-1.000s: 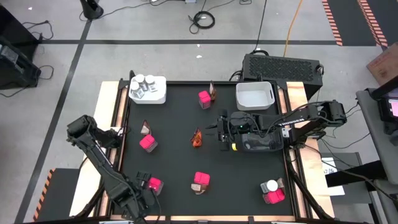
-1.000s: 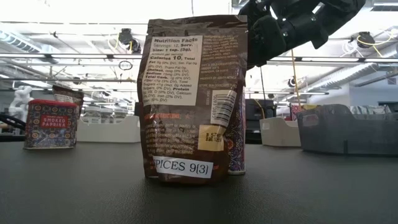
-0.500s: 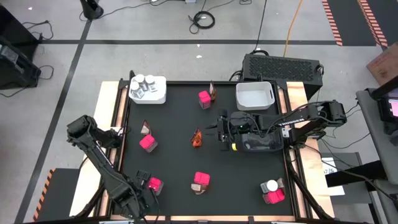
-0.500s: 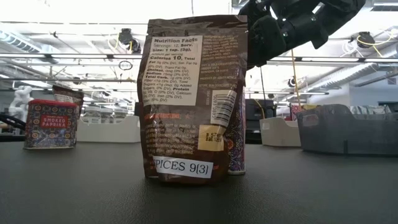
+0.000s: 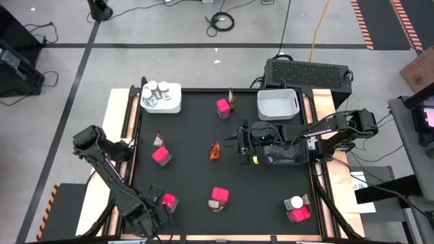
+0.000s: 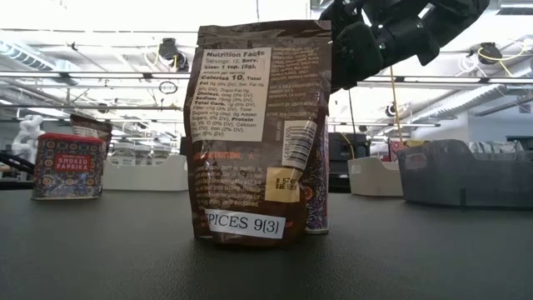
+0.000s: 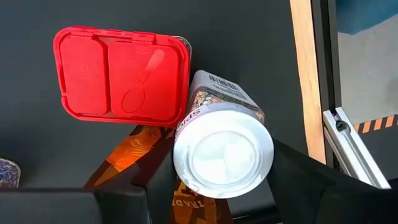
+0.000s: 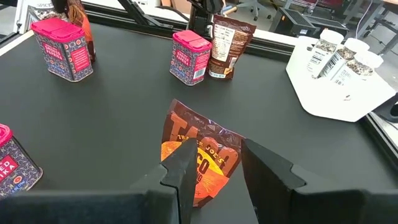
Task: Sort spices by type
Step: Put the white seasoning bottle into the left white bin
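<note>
The crinkly orange-brown foil sachet (image 5: 215,150) stands at the high view's centre, light, soft and crushable, best pinched by its top seam. The right gripper (image 8: 211,160) points towards it from just short, fingers apart. The left gripper (image 5: 150,211), lower left, brackets a white-capped clear jar (image 7: 222,154), grip uncertain.

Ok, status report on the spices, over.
Right gripper open, lined up on orange sachet. Left gripper at white-capped jar. Pink box crowds that jar.
</note>
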Robot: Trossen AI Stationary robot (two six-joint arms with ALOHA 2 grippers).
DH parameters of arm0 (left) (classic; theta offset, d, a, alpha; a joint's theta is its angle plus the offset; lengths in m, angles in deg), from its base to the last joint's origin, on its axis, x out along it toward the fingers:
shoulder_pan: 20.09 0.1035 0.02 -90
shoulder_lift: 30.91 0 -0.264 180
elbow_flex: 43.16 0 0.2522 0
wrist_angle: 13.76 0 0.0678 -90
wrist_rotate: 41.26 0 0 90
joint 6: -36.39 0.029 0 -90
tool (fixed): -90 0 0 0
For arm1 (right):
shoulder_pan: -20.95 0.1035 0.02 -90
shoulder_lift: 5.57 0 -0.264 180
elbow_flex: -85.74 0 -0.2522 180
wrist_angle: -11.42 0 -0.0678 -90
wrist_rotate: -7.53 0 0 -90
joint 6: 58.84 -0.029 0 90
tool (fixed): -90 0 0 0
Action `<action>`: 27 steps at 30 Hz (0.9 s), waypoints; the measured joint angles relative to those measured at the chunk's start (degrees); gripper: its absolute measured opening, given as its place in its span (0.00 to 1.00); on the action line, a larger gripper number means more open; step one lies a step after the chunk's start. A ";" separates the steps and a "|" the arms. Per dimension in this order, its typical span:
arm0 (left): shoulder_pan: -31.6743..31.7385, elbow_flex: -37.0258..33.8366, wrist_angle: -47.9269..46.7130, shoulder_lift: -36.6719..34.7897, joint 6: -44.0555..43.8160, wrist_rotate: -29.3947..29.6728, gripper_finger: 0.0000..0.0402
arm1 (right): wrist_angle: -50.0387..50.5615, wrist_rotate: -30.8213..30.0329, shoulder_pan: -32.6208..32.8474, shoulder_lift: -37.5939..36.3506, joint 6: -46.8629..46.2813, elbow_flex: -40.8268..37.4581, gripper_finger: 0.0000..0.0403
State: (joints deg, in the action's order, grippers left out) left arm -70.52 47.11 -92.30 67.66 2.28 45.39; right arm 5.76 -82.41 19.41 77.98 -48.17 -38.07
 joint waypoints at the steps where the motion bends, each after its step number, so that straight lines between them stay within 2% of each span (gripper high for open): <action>1: 0.24 0.00 0.16 0.00 -0.02 -0.04 0.52 | 0.00 0.00 0.00 0.00 0.12 0.00 0.30; 8: 2.54 1.16 1.42 -0.24 -0.02 0.15 0.52 | -0.02 0.00 0.02 -0.58 0.51 0.00 0.30; 14: 4.48 2.71 -0.52 -3.77 -0.08 -0.79 0.52 | 1.19 0.06 -1.18 -3.12 1.21 0.04 0.30; 21: 8.50 6.74 -3.57 -8.84 -1.53 -0.36 0.52 | 11.36 0.13 -7.31 -10.51 1.06 0.04 0.30; 27: 16.72 10.42 -8.26 -14.34 -0.78 3.47 0.52 | 20.82 0.94 -13.30 -16.06 0.74 0.04 0.30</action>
State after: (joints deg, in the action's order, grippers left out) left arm -53.80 57.53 -100.56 53.31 1.50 48.86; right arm 26.58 -81.48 6.11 61.93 -47.43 -38.02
